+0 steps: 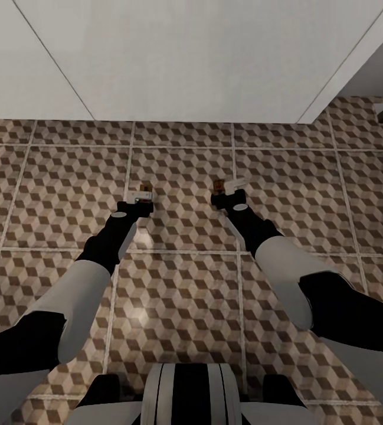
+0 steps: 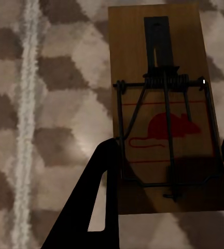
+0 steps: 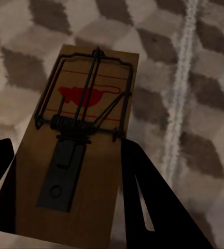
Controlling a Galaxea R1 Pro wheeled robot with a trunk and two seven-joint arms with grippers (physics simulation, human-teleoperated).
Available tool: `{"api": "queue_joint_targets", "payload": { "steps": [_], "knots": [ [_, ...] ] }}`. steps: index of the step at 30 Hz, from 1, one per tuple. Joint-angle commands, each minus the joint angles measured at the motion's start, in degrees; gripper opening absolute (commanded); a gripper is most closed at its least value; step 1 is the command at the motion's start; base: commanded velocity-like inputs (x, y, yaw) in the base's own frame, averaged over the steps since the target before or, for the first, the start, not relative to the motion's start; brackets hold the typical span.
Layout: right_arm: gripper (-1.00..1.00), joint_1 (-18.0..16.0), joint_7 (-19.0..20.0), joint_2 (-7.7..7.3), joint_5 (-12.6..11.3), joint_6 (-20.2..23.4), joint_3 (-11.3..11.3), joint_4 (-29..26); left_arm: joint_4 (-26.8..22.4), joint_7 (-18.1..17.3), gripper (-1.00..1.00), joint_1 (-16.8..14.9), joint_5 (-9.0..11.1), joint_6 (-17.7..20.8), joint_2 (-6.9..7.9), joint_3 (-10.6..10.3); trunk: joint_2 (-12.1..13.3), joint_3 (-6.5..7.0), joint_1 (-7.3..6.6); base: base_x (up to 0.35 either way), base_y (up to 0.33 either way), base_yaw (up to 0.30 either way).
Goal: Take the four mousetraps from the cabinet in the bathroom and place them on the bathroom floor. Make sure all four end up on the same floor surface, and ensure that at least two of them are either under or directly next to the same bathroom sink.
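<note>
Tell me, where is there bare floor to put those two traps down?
Bare bathroom floor lies ahead of both tools up to the white wall panel, and between the arms. The left tool holds one mousetrap, the right tool another mousetrap. The far right edge is crowded.

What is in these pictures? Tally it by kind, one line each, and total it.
Mousetraps: 2, one between the left gripper's fingers, one between the right gripper's fingers.
Grippers: 2.
Tiled bathroom floor: 1.
White panels above the floor: cannot tell what they are, not counted.
Total: 5.
</note>
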Motion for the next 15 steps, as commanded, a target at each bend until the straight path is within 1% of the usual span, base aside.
{"api": "queue_joint_targets", "payload": {
  "steps": [1,10,15],
  "knots": [
    [-1.00,-0.01,-0.20,0.00,0.36,0.26,0.20,0.10,-0.09,0.26,-1.00,-0.01,-0.47,0.36,0.03,-0.17,-0.01,-0.03,-0.01,0.000,0.000,0.000],
    [-1.00,-0.01,-0.20,0.00,0.29,-0.10,0.21,0.61,-0.19,0.26,-1.00,-0.01,-0.47,0.36,0.08,-0.15,-0.01,-0.03,-0.01,0.000,0.000,0.000],
    [-1.00,-0.01,-0.08,0.00,0.27,-0.84,0.21,1.66,-1.98,0.19,-1.00,-0.01,-0.47,0.29,0.13,-0.15,-0.01,-0.03,-0.01,0.000,0.000,0.000]
  ]
}}
